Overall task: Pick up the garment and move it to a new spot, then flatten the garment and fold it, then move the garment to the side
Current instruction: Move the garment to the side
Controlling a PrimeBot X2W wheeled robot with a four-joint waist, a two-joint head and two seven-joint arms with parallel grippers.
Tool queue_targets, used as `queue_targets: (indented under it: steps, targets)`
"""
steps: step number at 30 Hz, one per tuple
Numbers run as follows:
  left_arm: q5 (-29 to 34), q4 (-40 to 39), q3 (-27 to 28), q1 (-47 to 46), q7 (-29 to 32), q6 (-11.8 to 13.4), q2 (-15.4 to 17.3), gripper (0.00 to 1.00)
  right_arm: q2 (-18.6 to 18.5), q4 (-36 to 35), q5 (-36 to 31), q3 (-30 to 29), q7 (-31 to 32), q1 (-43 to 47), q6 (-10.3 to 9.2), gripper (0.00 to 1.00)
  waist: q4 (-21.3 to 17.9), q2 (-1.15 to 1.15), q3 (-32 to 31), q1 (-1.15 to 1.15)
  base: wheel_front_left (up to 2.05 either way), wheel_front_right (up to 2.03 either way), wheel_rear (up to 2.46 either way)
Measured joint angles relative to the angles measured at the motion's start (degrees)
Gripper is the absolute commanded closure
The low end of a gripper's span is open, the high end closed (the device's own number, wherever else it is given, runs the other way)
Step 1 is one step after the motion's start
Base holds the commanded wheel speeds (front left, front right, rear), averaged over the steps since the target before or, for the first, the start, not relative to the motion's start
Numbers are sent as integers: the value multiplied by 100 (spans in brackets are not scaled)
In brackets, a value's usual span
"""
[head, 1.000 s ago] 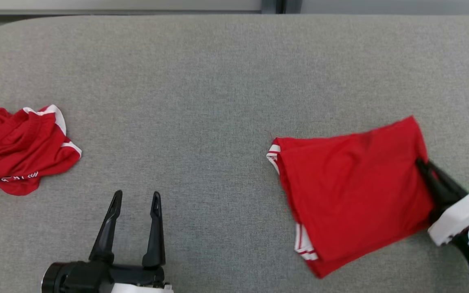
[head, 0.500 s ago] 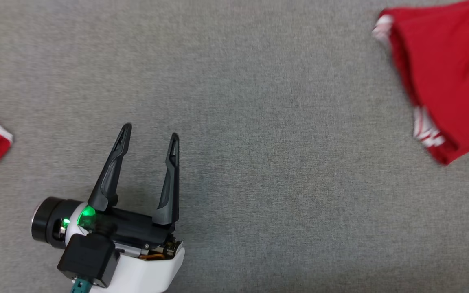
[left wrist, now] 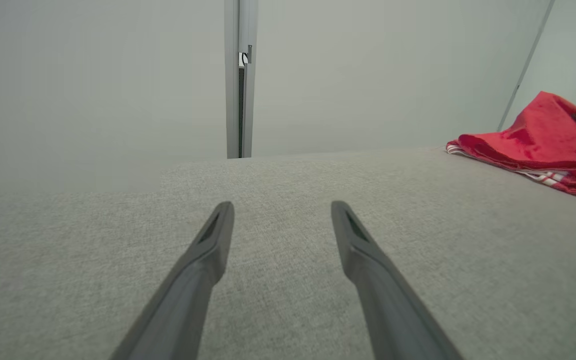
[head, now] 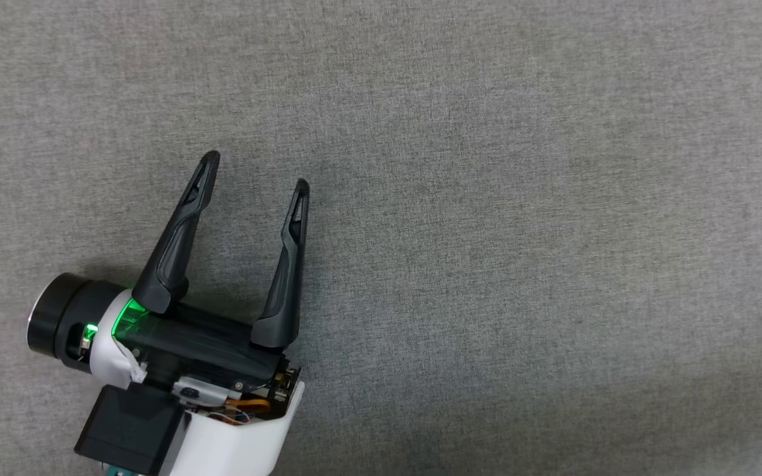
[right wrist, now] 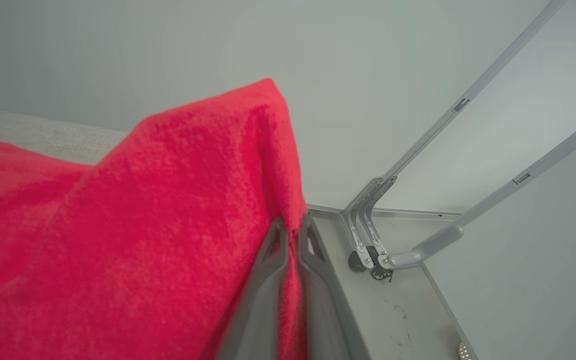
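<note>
The garment is a folded red piece with white stripes, lying at the far right of the grey surface in the left wrist view, one edge lifted into a peak. In the right wrist view the red garment fills the left half, and my right gripper is shut on its raised edge, cloth pinched between the fingers. My left gripper hovers over bare grey fabric at the lower left of the head view, open, nothing between its fingers.
The grey fabric surface spreads across the head view. Pale wall panels with a vertical metal post stand behind it. Beyond the garment in the right wrist view are slanted metal bars with a hinge and floor.
The head camera has tilted down, so both red garments and the right gripper have slid out of its picture. The left gripper stays open.
</note>
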Motion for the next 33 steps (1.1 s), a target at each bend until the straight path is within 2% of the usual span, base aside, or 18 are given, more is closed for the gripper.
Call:
queue_targets:
  steps: [1, 2, 3, 6, 9, 12, 15, 17, 20, 25, 33]
  targets:
    - [0, -8, -13, -29, -7, -16, 4, 0, 5, 86, -124, -90, 0, -80, 0, 100, -13, 0, 55, 0, 0, 0, 0]
    - [0, -15, -22, -49, -16, -18, 7, 0, 14, 162, -231, -190, -1, -147, 0, 70, -18, 0, 104, 0, 0, 0, 0]
    - [0, -18, -41, -88, -19, -23, 8, 0, 11, 250, -361, -282, -4, -216, 0, 0, -16, 0, 146, 0, 0, 0, 0]
    - [-5, 15, -90, -182, -22, -23, -3, 0, 10, 216, -897, -654, -10, -397, 0, 0, 54, 0, 194, 0, 0, 0, 0]
    - [-67, 126, -136, -243, -21, 3, -38, 0, 186, -305, -1532, -1201, -14, -358, -1, 0, 146, 0, 121, 0, 0, 0, 0]
    - [-172, 285, -127, -236, -9, 76, -76, 0, 783, -1011, -1951, -1707, -13, 257, 0, 0, 224, 0, -86, 0, 0, 0, 0]
    - [-277, 448, -90, -145, 7, 146, -92, 0, 1494, -1801, -2053, -1991, -12, 1057, -1, 0, 302, 0, -371, 0, 0, 0, 0]
    - [-375, 533, -57, -30, 7, 183, -107, 0, 1930, -2327, -1984, -1985, -12, 1549, 0, 0, 352, 0, -589, 0, 0, 0, 0]
    - [-555, 697, 46, 136, 4, 253, -135, 0, 2380, -3000, -1797, -1596, -14, 2296, 0, 0, 420, 0, -956, 0, 0, 0, 0]
    - [-839, 1145, 243, 465, 10, 286, -151, 0, 2788, -3731, -1429, -1088, -13, 3092, 0, 0, 502, 0, -1596, 0, 0, 0, 0]
    - [-1193, 1650, 424, 783, 11, 319, -159, 0, 3671, -4611, -1508, -993, -13, 4276, -1, 0, 526, 0, -2585, 0, 0, 0, 0]
